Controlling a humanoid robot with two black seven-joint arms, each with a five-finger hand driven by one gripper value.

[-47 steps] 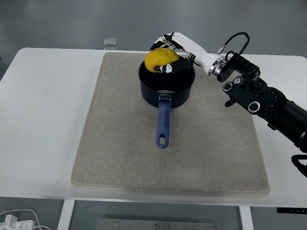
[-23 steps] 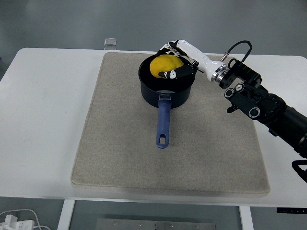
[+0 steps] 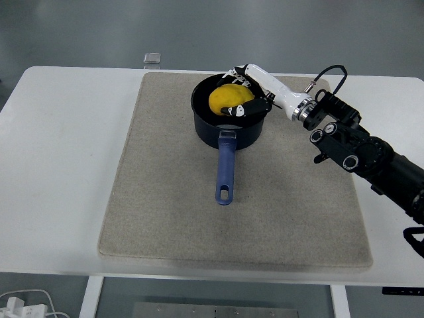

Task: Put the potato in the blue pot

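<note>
Right hand [image 3: 246, 89] is over the blue pot [image 3: 228, 122], fingers [image 3: 240, 108] curled around the yellow potato [image 3: 230, 98]. Potato sits inside the pot's rim, gripped on its far and near sides. Pot stands on a beige mat [image 3: 165, 199] on the bench [image 3: 59, 165], handle toward the near edge.

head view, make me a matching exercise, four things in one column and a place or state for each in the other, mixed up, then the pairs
Things:
1. potato
2. blue pot
3. right hand
4. small clear object

Places or states:
A. just beyond the white table's far edge
B. fingers curled around the potato
C. yellow, low inside the pot's rim
D. on the far part of the grey mat, handle pointing toward the near edge

Pairs: 1-C, 2-D, 3-B, 4-A
</note>
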